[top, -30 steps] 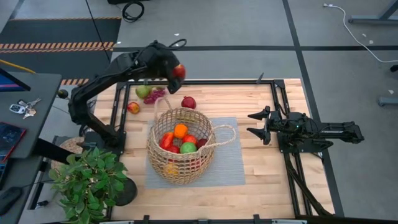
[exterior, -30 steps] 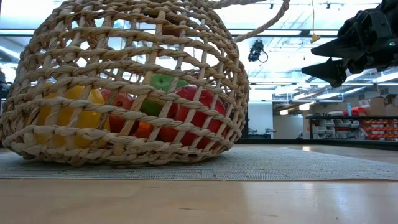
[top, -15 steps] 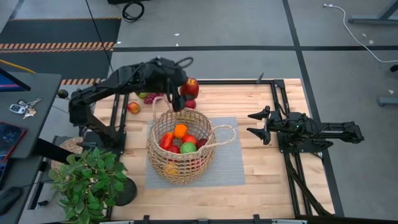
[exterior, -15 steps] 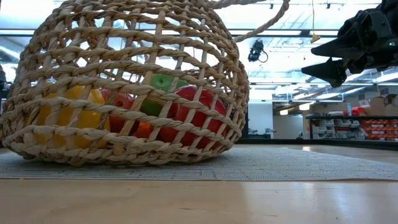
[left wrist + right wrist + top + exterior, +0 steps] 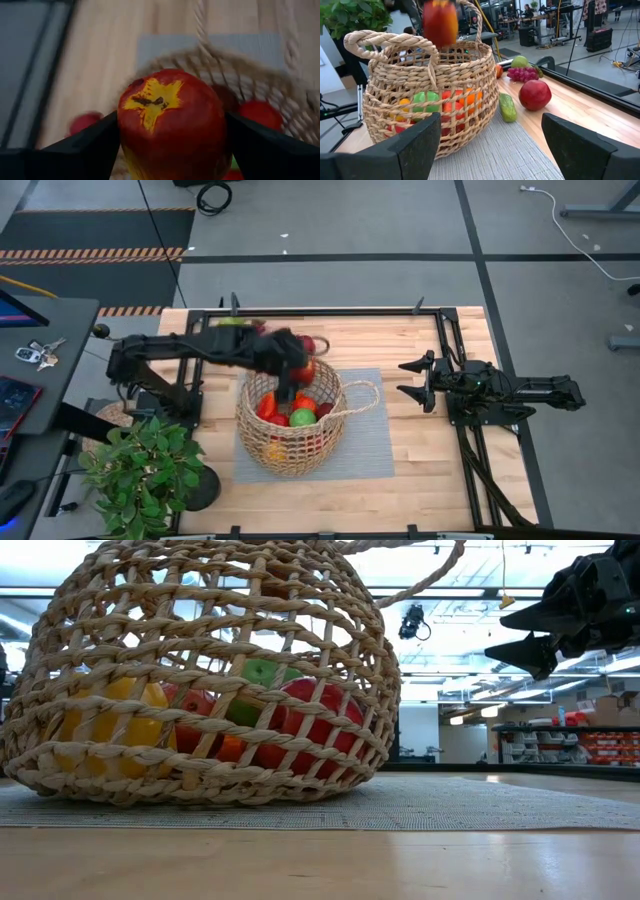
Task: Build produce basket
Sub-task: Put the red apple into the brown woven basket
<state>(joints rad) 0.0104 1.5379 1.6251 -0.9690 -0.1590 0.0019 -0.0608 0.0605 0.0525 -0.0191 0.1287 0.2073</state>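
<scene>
Left tool (image 5: 297,372): clenched on red apple (image 5: 170,125), poised over basket (image 5: 262,442) mouth on mat. Best lowered clear of handle, released just above fruit inside. Right tool (image 5: 412,380): released, parked well apart beside basket.

The basket (image 5: 427,95) was tan open-weave wicker, on a grey ribbed mat (image 5: 370,435) over pale wood. The apple (image 5: 170,125) was red with a yellow star-shaped patch. Nearby lay a red pomegranate (image 5: 535,95), a green cucumber (image 5: 508,107), purple grapes (image 5: 522,74) and a green pear (image 5: 519,61).
</scene>
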